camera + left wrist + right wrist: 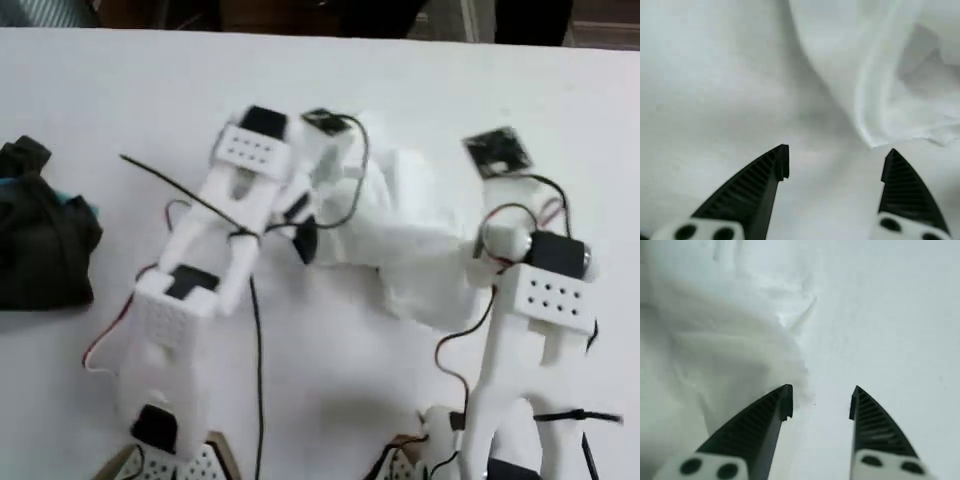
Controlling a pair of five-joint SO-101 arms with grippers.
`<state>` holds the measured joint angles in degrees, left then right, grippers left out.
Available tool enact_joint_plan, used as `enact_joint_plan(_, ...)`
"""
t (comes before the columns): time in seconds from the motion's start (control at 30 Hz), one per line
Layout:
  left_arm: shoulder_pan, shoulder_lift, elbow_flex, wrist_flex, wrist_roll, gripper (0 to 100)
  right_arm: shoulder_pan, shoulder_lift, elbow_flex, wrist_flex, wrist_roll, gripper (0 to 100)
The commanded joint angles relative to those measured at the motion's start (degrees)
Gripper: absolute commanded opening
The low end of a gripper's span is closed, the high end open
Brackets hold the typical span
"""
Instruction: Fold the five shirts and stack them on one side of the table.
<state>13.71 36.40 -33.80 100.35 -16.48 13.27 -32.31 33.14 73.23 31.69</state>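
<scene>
Big white table (450, 80) filling the scene, a dim room (300, 12) beyond its far edge. Mid-table lies a rumpled white shirt (410, 250), bunched up between the two arms. Over at the left edge sits a dark bundle of shirts (40, 250), a scrap of blue poking out. The left arm (210, 260) stretches to the shirt's near side, the right arm (530, 320) stands on the other. Left gripper (838, 155): fingers (755, 190) spread wide over bare table, the shirt's hem just ahead of the tips, nothing held. Right gripper (821, 392): parted too, gap over bare table, the shirt heaped right against one fingertip (782, 400).
</scene>
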Motion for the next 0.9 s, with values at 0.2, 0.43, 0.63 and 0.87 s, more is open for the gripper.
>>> enact_joint_plan(0.2,5.1,-1.3,-0.1,-3.9,5.5,31,13.3,-2.2,1.1,1.0,-2.8,18.4)
enact_joint_plan(0.43,4.8,7.7,-0.5,-6.7,5.7,31,13.6,-2.2,1.1,2.4,-2.8,18.4)
enact_joint_plan(0.63,4.5,10.9,-0.6,-6.7,6.7,8,9.0,-2.2,3.4,2.2,-2.9,18.4)
enact_joint_plan(0.87,1.0,10.9,-5.8,-4.4,12.4,6,4.8,-2.2,5.0,2.2,-3.3,18.4)
